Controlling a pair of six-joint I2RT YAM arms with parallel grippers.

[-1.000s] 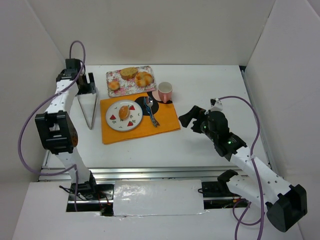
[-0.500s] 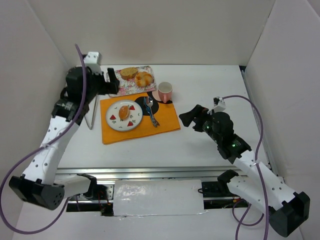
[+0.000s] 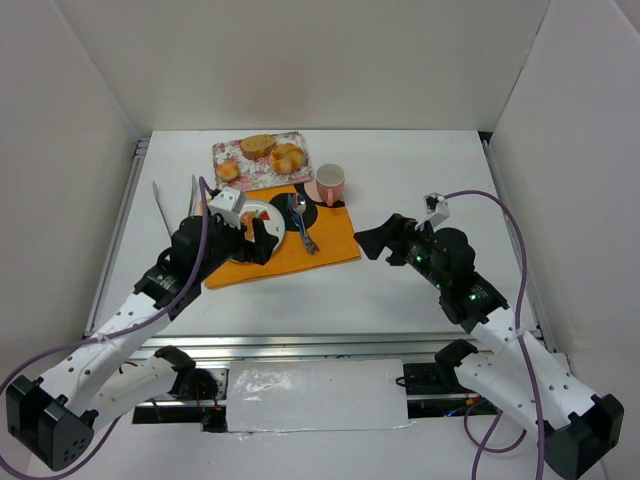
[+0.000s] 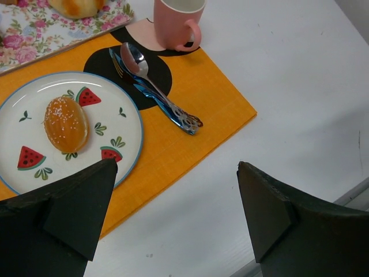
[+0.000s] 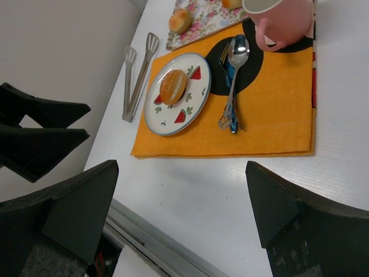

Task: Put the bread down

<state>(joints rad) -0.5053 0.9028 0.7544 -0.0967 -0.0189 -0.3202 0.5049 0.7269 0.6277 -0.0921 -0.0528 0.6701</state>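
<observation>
While the bread (image 4: 65, 123) lay on the watermelon-patterned plate (image 4: 112, 95) atop the orange placemat (image 4: 202, 109), the left gripper (image 4: 176, 167) hovered by the mat's near edge, fingers spread wide and empty, and the right gripper (image 5: 181, 167), likewise spread and empty, hung well apart.

Bright, even, soft light from overhead, bounced off the white walls (image 3: 300, 60). Around the plate (image 4: 112, 98) shadows are faint and short; just right of it the spoon (image 4: 134, 57) carries a small glare. Wrist views are sharp at the plate — softer at their lower edges.
</observation>
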